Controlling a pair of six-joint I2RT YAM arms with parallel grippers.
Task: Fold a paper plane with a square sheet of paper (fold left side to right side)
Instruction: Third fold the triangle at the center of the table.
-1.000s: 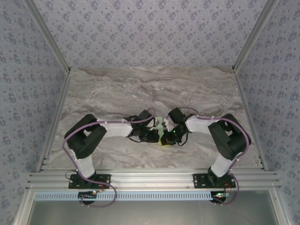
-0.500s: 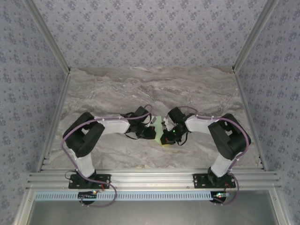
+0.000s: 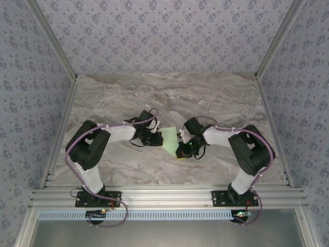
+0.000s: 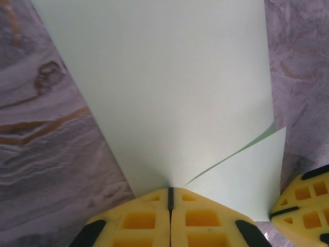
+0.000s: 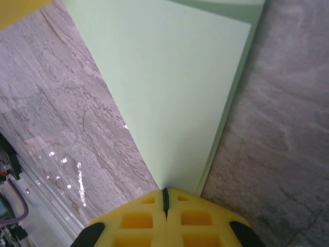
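The pale mint-green sheet of paper (image 3: 169, 138) lies on the marble table between my two grippers, partly folded into layers. In the left wrist view the paper (image 4: 169, 87) runs up to my left gripper (image 4: 170, 191), whose yellow jaws are shut on its near edge; a flap lifts off to the right. From above, the left gripper (image 3: 156, 139) sits at the paper's left side. My right gripper (image 5: 165, 193) is shut on a corner of the paper (image 5: 175, 87), where two offset layers show. From above, the right gripper (image 3: 181, 150) is at the paper's lower right.
The marble tabletop (image 3: 154, 98) stretches bare behind the arms, bounded by wallpapered walls and metal rails (image 3: 164, 195) at the near edge. The right gripper's yellow fingers (image 4: 303, 203) sit close beside the left jaws, at the flap's corner.
My left gripper has moved left and slightly back, away from the right gripper, and more green paper now shows between them. The right arm has stayed put.
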